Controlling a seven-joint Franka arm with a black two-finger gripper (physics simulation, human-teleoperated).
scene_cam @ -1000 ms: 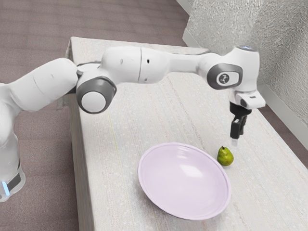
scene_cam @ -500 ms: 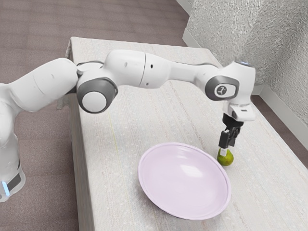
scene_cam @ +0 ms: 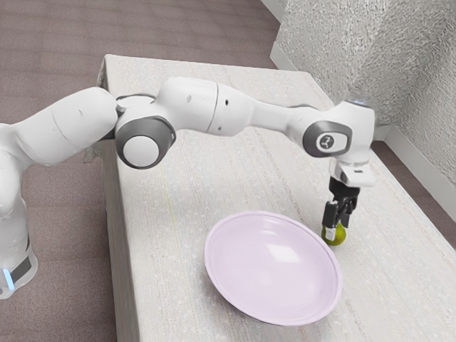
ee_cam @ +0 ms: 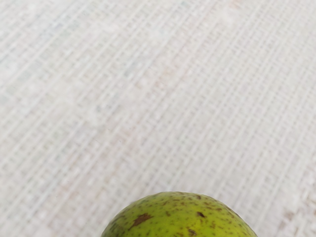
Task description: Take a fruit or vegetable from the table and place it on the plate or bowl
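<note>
Grasp step. The gripper (scene_cam: 332,225) is low over the pear (scene_cam: 335,238), which sits on the desk (scene_cam: 206,178) just beside the bowl (scene_cam: 222,285), off its rim on the exterior view's right. Can't tell whether the gripper is open or clamped on it. In the wrist view the pear's speckled top is directly under the hand. The arm reaches across the desk, hand pointing straight down. Next, likely: secure grip, lift clear of the rim, short carry over the bowl.
</note>
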